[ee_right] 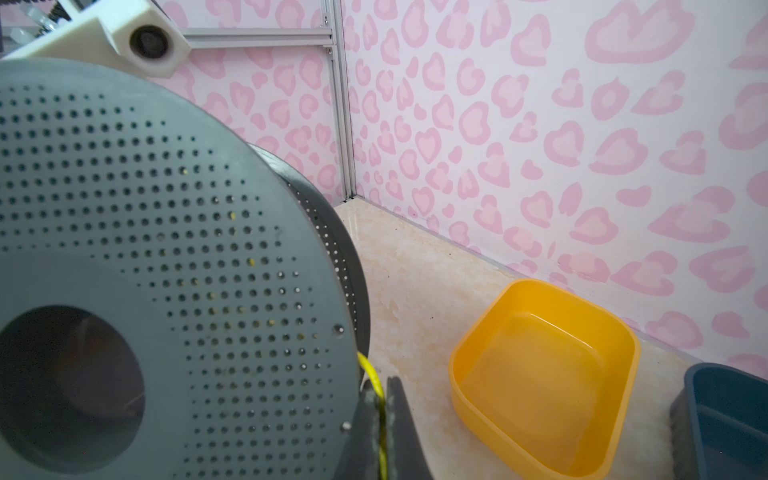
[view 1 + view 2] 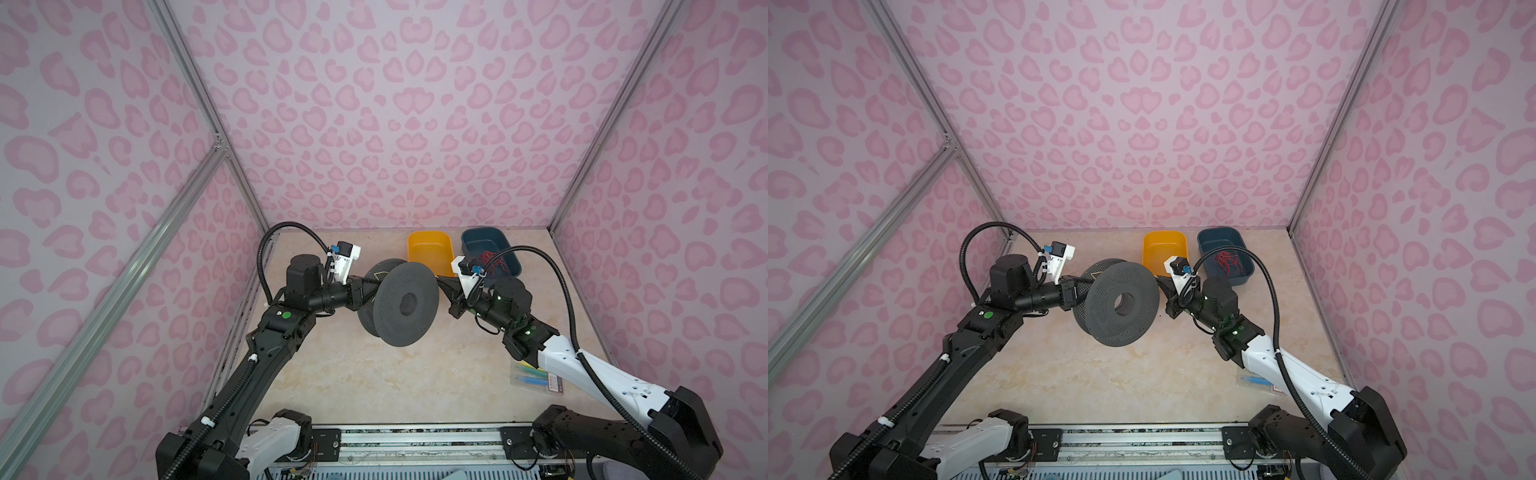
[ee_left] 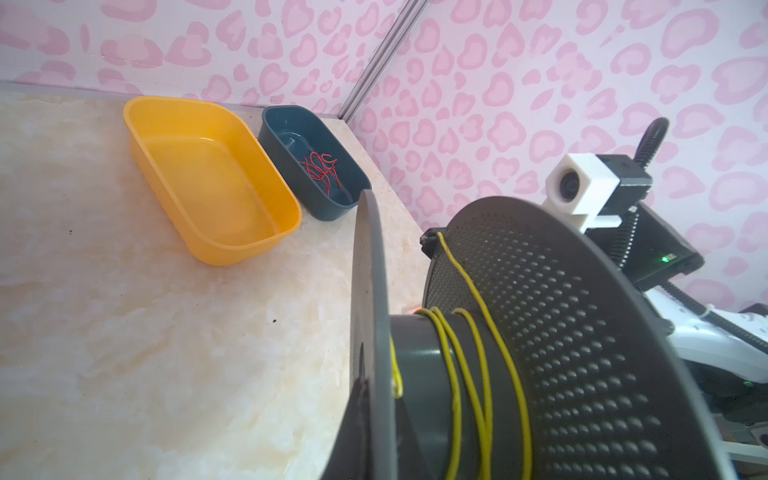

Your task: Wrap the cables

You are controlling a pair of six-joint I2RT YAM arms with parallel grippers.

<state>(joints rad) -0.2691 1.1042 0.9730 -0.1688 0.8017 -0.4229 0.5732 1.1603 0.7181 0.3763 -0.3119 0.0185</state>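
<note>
Several loose turns of thin yellow wire lie around the core of a grey perforated spool, which hangs between my two arms, apparently lifted off the pale table. My left gripper is closed, and I judge it grips the rim of the spool's far disc, though its fingers are mostly hidden. My right gripper is pinched shut on the wire's free run, just past the edge of the near disc. The wire looks light, springy and slick, far thinner than my fingers, so I judge it will slip or uncoil if tension drops. The best hold is flat between the pads, close to the spool, with the run taut. The spool itself seems rigid and light.
</note>
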